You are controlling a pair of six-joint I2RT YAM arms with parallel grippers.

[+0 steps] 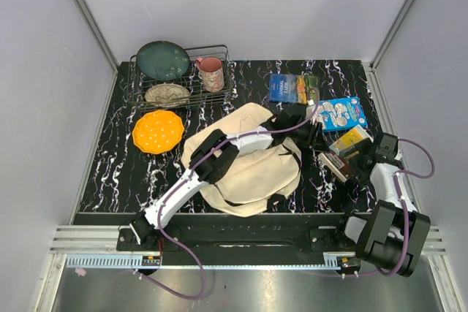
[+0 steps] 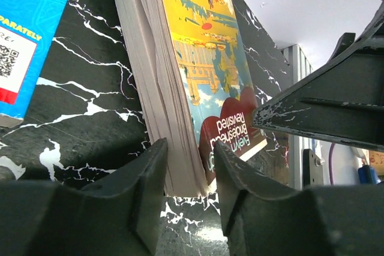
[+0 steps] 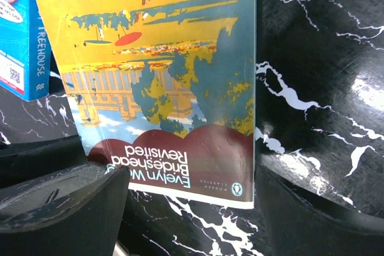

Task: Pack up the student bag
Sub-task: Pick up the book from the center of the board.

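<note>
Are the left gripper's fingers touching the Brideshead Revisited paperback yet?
Cannot tell. In the left wrist view the left gripper straddles the edge of the paperback, its fingers overlapping it in the image; neither gap nor contact shows plainly.

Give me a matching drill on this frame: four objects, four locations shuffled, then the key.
1 student bag
2 pink mug
3 orange plate
4 paperback book

A inside the wire rack
B between the fingers of the left gripper
C centre of the table
D just in front of the rack, left side

Pairs: 1-C, 2-A, 3-D, 4-B
</note>
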